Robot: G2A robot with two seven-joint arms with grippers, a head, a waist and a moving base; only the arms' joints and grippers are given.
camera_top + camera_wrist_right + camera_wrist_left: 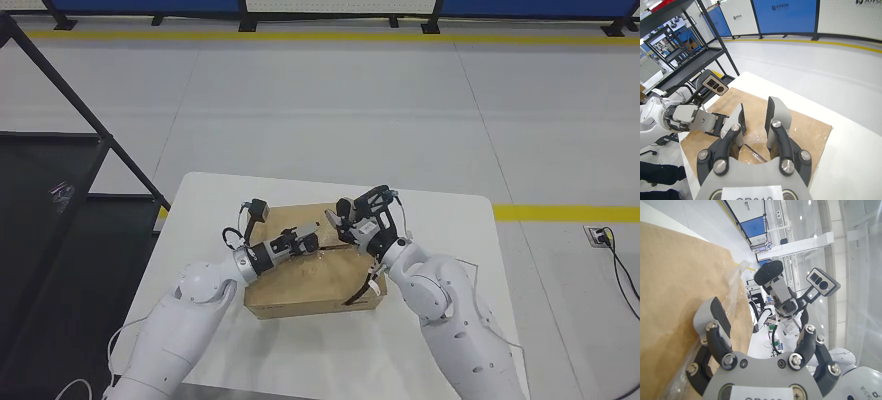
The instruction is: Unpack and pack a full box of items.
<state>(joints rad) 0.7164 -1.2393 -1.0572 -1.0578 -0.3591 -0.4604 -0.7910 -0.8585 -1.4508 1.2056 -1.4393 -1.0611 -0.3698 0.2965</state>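
Observation:
A closed brown cardboard box (300, 285) lies on the white table (450, 225). Crumpled clear tape (755, 135) hangs loose along its top seam, which shows a narrow dark gap. My left gripper (308, 240) is low over the middle of the box top, open, with one padded finger (720, 315) beside the brown cardboard and the loose tape strip (734, 279). My right gripper (756, 117) hovers open just above the seam, nothing between its fingers, and faces the left gripper (717, 123) at close range. The box contents are hidden.
A black metal shelf rack (60, 190) stands off the table's left side. Bare table (848, 151) runs around the box, widest to its right. A yellow floor line (570, 212) passes behind the table.

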